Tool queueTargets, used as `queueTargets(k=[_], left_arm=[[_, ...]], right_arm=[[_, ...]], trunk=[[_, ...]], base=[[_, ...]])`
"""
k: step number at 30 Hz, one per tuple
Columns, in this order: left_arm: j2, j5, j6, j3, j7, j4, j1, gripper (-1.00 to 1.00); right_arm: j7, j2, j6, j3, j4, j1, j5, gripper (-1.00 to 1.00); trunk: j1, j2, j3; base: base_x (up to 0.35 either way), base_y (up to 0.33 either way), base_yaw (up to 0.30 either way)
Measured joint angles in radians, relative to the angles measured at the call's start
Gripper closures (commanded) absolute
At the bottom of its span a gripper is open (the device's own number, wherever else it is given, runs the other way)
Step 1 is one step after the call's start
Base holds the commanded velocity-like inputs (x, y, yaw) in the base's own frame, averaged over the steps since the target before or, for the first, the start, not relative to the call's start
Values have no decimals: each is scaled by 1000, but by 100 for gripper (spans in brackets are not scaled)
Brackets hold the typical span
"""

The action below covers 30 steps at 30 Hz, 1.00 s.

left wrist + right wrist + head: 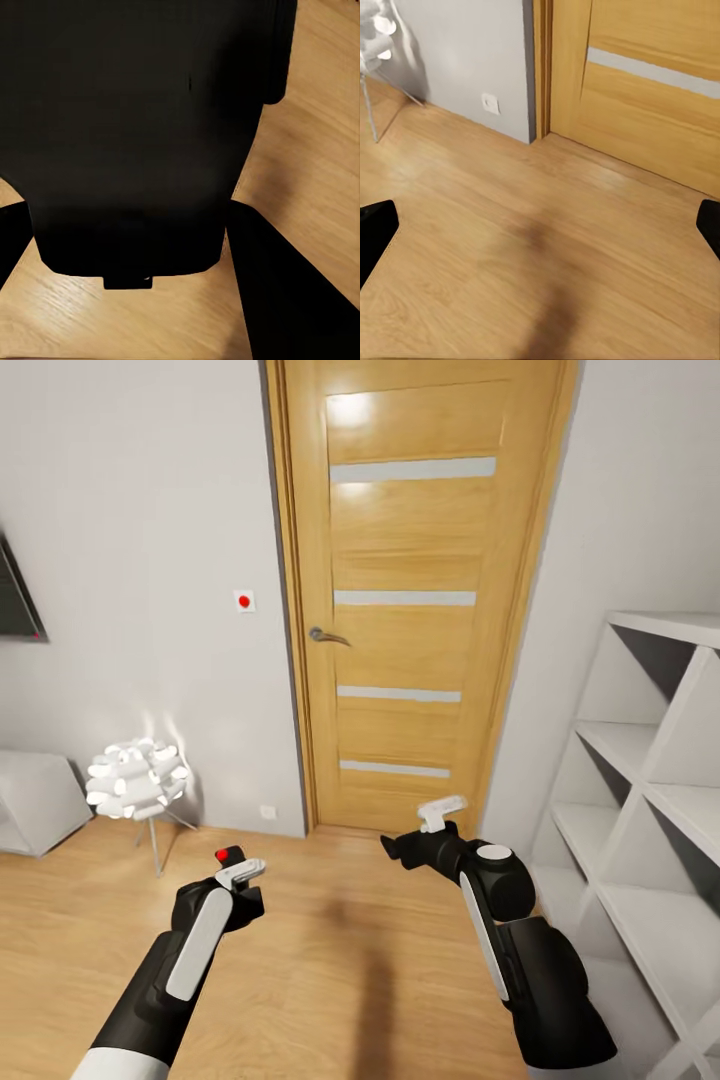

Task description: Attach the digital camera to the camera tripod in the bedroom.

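The digital camera (229, 856), a small black box with a round red button on top, sits in my left gripper (236, 874), low and left in the head view. In the left wrist view its black body (135, 135) fills the space between the dark fingers (292, 300), which are shut on it above the wooden floor. My right gripper (402, 850) is held out toward the door, open and empty. Its two black fingertips (375, 229) show far apart at the edges of the right wrist view. The camera tripod is out of view.
A closed wooden door (410, 590) with a metal handle (325, 634) stands straight ahead. A white floor lamp (137, 775) on thin legs is at the left wall, beside a white box (35, 800). White shelving (650, 790) lines the right. Light wood floor (330, 960) lies between.
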Motion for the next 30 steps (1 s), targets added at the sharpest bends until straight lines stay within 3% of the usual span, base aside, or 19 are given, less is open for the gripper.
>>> queueTargets(k=[19,30], left_arm=[[-1,-1,1,-9,-52,-1,1,100],[0,-4,1,-13,-55,1,1,100]], right_arm=[[0,0,10,-1,0,1,0,-100],[-1,0,10,0,0,2,0,-100]], trunk=[[0,0,-5],[0,0,-5]], base=[[7,-8,295],[196,-169,295]])
